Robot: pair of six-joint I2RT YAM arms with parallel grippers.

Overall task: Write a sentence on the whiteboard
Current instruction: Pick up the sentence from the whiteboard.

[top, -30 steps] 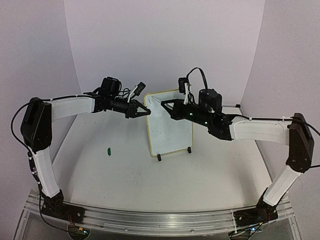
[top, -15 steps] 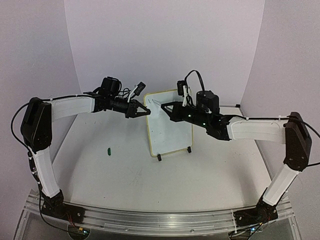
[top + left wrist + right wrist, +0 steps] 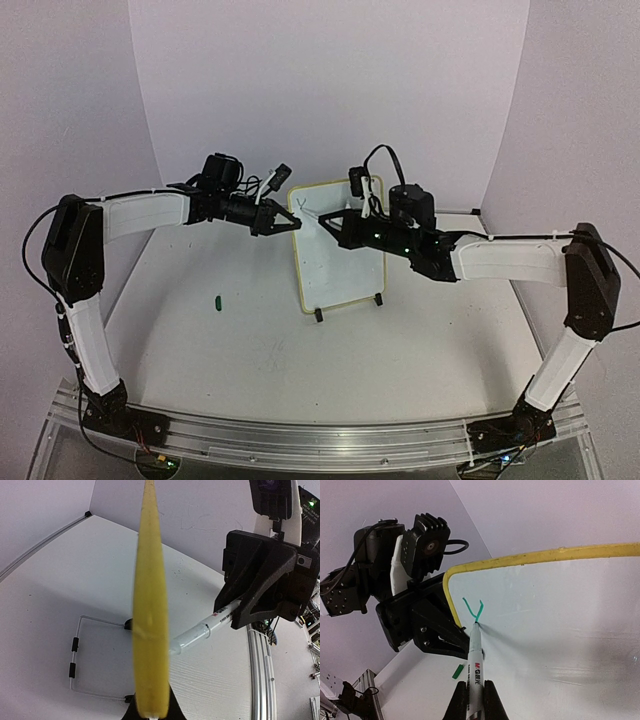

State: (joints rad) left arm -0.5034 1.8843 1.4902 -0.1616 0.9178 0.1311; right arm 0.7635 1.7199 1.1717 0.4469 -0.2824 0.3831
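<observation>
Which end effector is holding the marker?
The right end effector: it grips the marker, tip on the green stroke. The left end effector instead clamps the whiteboard by its yellow frame.

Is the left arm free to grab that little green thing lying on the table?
Probably not yet: the left gripper is clamped on the whiteboard edge while the marker tip touches it. Nothing lies between it and the green piece, though.
</observation>
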